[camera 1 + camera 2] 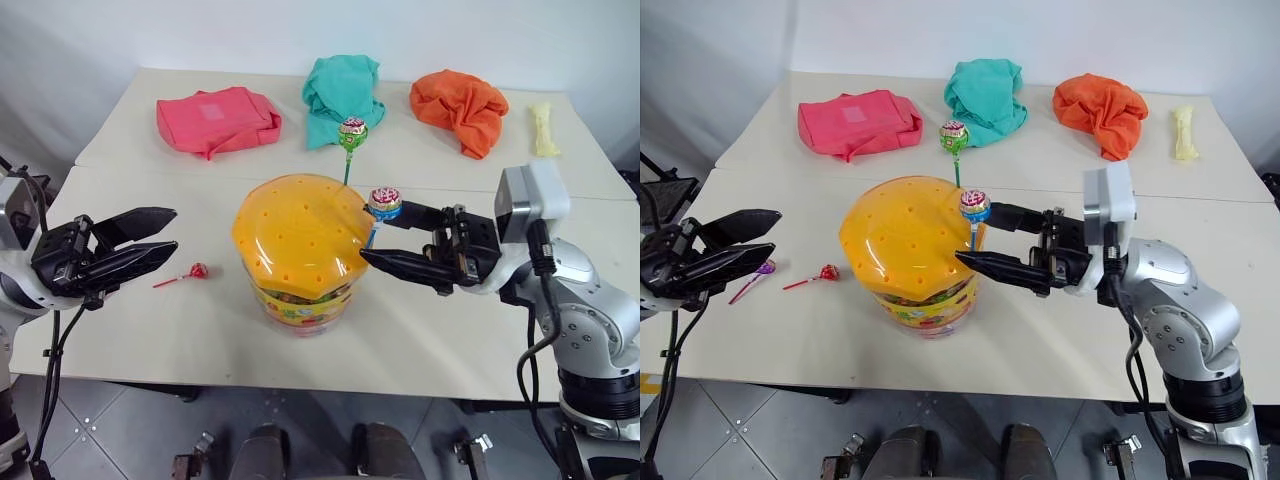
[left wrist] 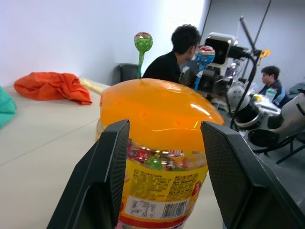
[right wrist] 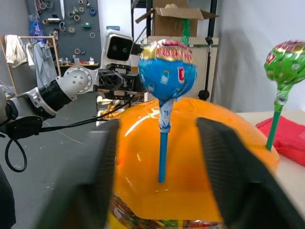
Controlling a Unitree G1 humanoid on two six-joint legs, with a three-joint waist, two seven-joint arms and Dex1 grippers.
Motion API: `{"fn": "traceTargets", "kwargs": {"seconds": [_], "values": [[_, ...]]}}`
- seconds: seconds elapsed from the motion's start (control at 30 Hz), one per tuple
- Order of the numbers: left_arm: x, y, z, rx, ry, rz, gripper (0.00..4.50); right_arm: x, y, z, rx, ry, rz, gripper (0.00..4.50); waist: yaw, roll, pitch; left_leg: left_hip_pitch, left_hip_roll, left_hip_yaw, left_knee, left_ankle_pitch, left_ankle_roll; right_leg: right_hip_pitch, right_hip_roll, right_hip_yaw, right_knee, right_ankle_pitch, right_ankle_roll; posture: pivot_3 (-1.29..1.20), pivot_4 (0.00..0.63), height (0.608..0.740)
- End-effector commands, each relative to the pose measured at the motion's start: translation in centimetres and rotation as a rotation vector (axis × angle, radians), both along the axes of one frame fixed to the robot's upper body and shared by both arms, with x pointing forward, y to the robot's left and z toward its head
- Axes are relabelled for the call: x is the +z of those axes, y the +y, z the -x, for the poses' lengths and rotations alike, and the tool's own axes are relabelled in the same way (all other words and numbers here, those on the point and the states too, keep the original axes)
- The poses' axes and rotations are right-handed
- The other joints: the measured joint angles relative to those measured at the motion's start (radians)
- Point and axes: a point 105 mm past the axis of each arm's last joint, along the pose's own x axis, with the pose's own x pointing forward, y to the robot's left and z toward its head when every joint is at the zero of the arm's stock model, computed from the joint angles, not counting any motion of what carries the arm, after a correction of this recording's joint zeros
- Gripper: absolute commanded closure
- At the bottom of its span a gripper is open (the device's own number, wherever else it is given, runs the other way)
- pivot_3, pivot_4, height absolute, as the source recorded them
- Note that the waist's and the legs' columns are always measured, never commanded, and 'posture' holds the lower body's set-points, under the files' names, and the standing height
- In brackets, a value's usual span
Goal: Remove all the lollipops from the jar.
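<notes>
Lollipops: purple one [image 1: 763, 267] and red one [image 1: 198, 270] flat near the tabletop's [image 1: 130, 330] left edge, beside left gripper [image 1: 160, 232], parted, empty. Jar [image 1: 302, 250] near front edge, green [image 1: 352, 132] and blue [image 1: 385, 202] upright in its lid. Right gripper [image 1: 375, 238] straddling blue stick, fingers apart, untouched.

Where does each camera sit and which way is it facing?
Head eyes: look forward and down at the clear jar with domed orange lid; both arms show.
Left wrist: behind the open left gripper, facing the jar.
Right wrist: behind the right gripper, straddling the blue-stick lollipop.
All share the jar, blue-stick and green-stick lollipop.
</notes>
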Motion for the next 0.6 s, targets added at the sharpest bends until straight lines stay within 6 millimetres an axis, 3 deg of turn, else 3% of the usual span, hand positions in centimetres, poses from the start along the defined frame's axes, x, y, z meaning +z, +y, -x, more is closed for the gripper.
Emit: {"fn": "traceTargets", "kwargs": {"seconds": [0.03,0.13,0.2,0.27,0.33,0.37,0.47,0.6], "values": [[1.3,-0.6,0.6,-0.026,-0.073,-0.015,1.96,0.7,0.0,0.0,0.007,-0.031,-0.021,3.35,0.000,0.000,0.000,0.000,0.000,0.000,0.000,0.000,0.000,0.000,0.000,0.000,0.000,0.000,0.000,0.00,0.150,0.740],[1.4,-1.0,0.6,-0.035,-0.081,-0.015,1.96,2.7,-0.9,-0.2,0.015,0.010,-0.176,4.39,0.001,0.000,0.000,0.000,0.000,0.000,0.000,0.000,0.000,0.000,0.000,0.000,0.000,0.000,0.000,0.00,0.150,0.740],[1.2,-1.2,0.5,-0.043,-0.080,-0.017,1.96,4.4,-2.2,-0.3,0.044,0.062,-0.306,4.47,-0.001,0.001,0.000,0.000,0.000,0.000,0.000,0.000,0.000,0.000,0.000,0.000,0.000,0.000,0.000,0.00,0.150,0.740],[1.1,-1.3,0.4,-0.044,-0.079,-0.018,1.96,4.9,-2.7,-0.1,0.049,0.064,-0.322,4.47,0.000,0.001,0.000,0.000,0.000,0.000,0.000,0.000,0.000,0.000,0.000,0.000,0.000,0.000,0.000,0.00,0.150,0.740],[0.6,-1.3,0.0,-0.039,-0.081,-0.043,1.96,5.6,-4.2,-0.4,-0.009,0.065,-0.339,4.47,0.002,0.001,0.000,0.000,0.000,0.000,0.000,0.000,0.000,0.000,0.000,0.000,0.000,0.000,0.000,0.00,0.150,0.740],[0.4,-1.4,-0.4,-0.029,-0.091,-0.060,1.96,5.9,-5.9,-0.9,-0.079,0.075,-0.344,4.47,0.003,0.001,0.001,0.000,0.000,0.000,0.000,0.000,0.000,0.000,0.000,0.000,0.000,0.000,0.000,0.00,0.150,0.740],[-0.3,-1.9,-1.1,-0.022,-0.133,-0.151,1.96,3.9,-10.7,-2.8,-0.360,0.107,-0.164,4.47,0.021,0.001,0.001,-0.001,-0.002,0.000,0.000,0.000,0.000,0.001,0.000,-0.001,-0.002,0.000,0.000,0.00,0.150,0.740],[-0.4,-2.4,0.1,-0.092,-0.174,-0.205,1.96,-1.8,-16.8,-5.4,-0.768,0.195,0.235,4.47,0.025,0.001,0.001,-0.001,-0.001,0.012,-0.001,-0.001,0.002,0.000,0.000,0.000,-0.003,0.000,0.000,0.00,0.150,0.740]]}}
